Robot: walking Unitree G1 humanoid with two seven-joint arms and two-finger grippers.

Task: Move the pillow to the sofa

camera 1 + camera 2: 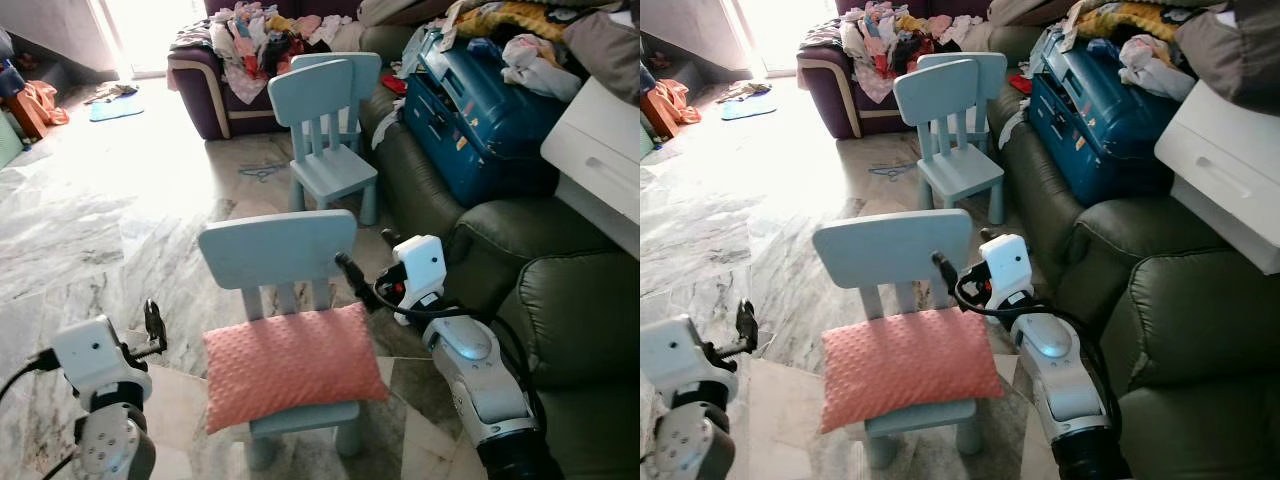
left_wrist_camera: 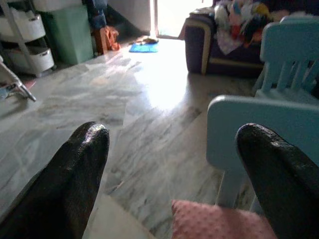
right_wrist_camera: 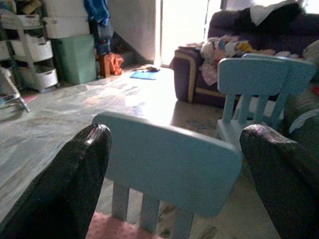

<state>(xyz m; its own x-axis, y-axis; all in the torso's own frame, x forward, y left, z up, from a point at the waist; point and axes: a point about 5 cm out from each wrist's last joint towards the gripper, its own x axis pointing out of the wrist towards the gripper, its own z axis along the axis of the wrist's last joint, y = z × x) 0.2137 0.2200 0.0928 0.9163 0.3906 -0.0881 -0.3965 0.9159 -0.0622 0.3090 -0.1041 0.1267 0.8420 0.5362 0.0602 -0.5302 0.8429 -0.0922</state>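
A salmon-pink pillow [image 1: 290, 365] lies flat on the seat of a small light-blue chair [image 1: 277, 247] right in front of me. My left gripper [image 1: 153, 325] is open, raised to the left of the pillow and apart from it. My right gripper [image 1: 348, 272] is open too, just off the pillow's far right corner beside the chair back. The dark green sofa [image 1: 580, 320] stands on my right. In the left wrist view the pillow's edge [image 2: 219, 221] lies between the black fingers [image 2: 82, 164]. In the right wrist view the chair back [image 3: 169, 164] lies ahead.
A second light-blue chair [image 1: 325, 130] stands further ahead. On the sofa rest a blue suitcase [image 1: 470, 110], heaped clothes and a white drawer unit [image 1: 600, 150]. A purple armchair [image 1: 215, 85] piled with clothes is at the back. Marble floor [image 1: 110, 200] spreads out to the left.
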